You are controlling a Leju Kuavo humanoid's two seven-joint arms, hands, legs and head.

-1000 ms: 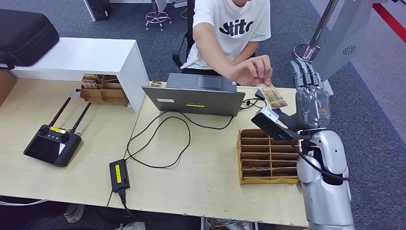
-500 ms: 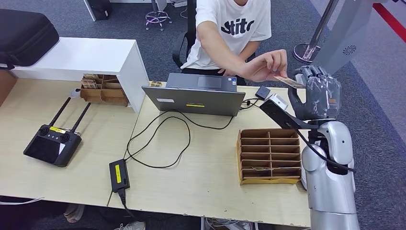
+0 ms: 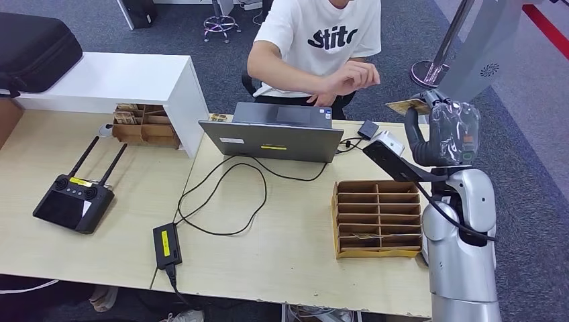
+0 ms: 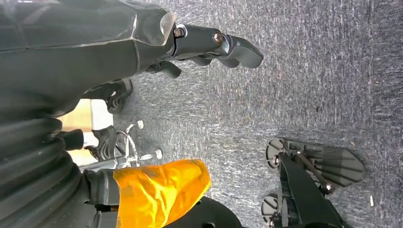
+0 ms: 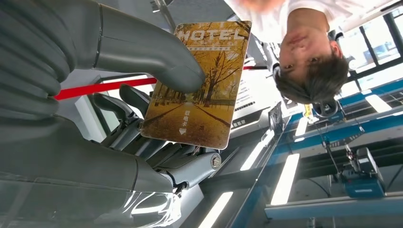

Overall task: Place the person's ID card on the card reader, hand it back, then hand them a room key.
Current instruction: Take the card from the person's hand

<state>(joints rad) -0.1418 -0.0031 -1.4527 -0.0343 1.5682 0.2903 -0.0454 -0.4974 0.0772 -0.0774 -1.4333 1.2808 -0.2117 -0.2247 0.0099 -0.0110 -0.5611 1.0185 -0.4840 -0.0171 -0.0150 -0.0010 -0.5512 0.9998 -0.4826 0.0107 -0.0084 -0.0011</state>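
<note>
My right hand is raised beyond the table's far right corner and pinches a golden card between thumb and fingers. In the right wrist view the card shows an autumn tree picture and the word HOTEL, with my thumb pressed on its face. The person's hand is pulled back near their chest, apart from the card. A small black device, cabled to the laptop, lies on the table below the card. My left hand hangs over the carpet and holds nothing.
An open laptop stands mid-table with cables trailing to a black adapter. A wooden compartment box sits under my right arm, another box by a white shelf. A remote controller lies at left.
The person lifted the card to my right hand; the hand turned and closed on it. The person then let go and drew their hand back.
</note>
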